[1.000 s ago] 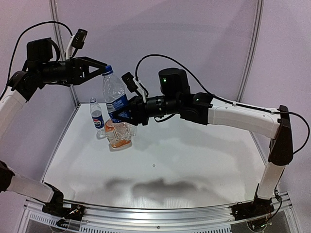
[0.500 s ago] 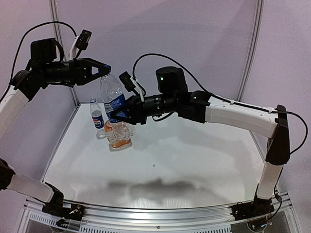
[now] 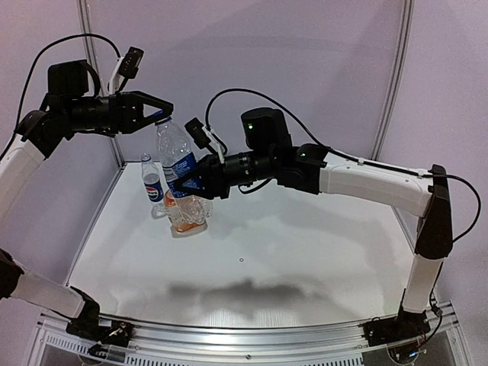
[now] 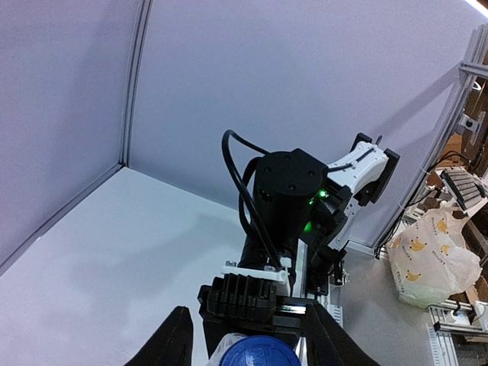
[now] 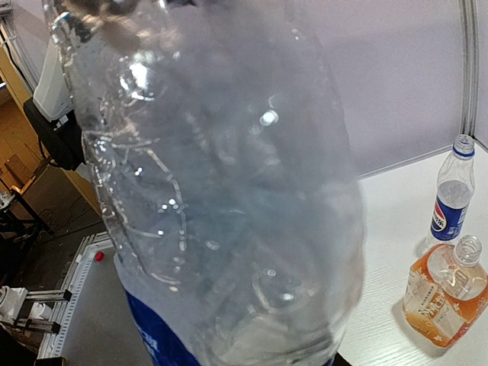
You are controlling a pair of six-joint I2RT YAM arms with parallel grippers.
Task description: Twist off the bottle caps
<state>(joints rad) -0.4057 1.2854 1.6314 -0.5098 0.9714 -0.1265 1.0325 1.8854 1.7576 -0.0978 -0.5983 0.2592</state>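
A tall clear bottle (image 3: 172, 145) with a blue label hangs tilted above the table's back left. My right gripper (image 3: 185, 181) is shut on its lower body. In the right wrist view the bottle (image 5: 229, 191) fills the frame and hides the fingers. My left gripper (image 3: 158, 116) reaches in from the left and covers the bottle's top. In the left wrist view the blue bottle cap (image 4: 259, 352) sits between the two black fingers of the left gripper (image 4: 245, 308), which stand close on either side of it. The right arm (image 4: 286, 198) lies just beyond.
A small Pepsi-labelled bottle (image 3: 152, 181) (image 5: 453, 200) and a squat orange-labelled bottle (image 3: 185, 214) (image 5: 444, 293) stand on the table under the held bottle, both with open necks. Wall posts rise close behind. A printed plastic bag (image 4: 431, 259) lies off the table.
My left gripper has slid right over the cap and narrowed round it. The right arm has carried the bottle slightly left and lower.
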